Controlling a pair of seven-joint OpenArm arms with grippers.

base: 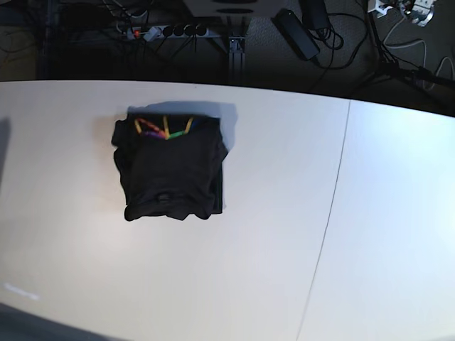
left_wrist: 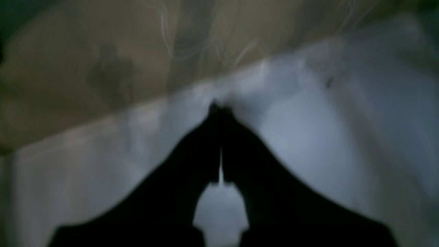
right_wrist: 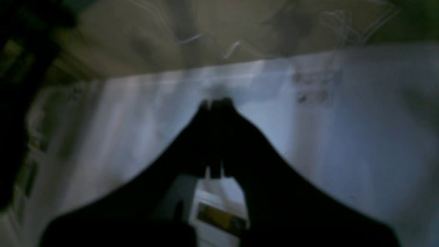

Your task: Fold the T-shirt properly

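Base view has the T-shirt (base: 170, 174) sitting on the white table (base: 274, 213), left of the middle and nearer the far edge, bunched into a compact, roughly square black bundle with the coloured print (base: 163, 130) up along the far side. Looks basically done to me, or close to it, though the near edge is lumpy and one side sticks out past the top layer, so "properly" is debatable.

Both arms are out of that shot. In the wrist views the left gripper (left_wrist: 220, 109) and the right gripper (right_wrist: 216, 103) each have their fingertips together, with nothing I can see between them. Neither wrist camera shows the shirt, and both are pretty blurry.

What could go wrong: if someone wants that near edge neater, a closed fingertip dragged across it could snag the thin fabric and peel the top layer off. Pinching only the top ply at the lumpy bit would likely undo the fold too. Pushing from one side might just skid the bundle or rumple it, since soft knit doesn't hold a crease. Honestly, leaving it alone seems the safest call.
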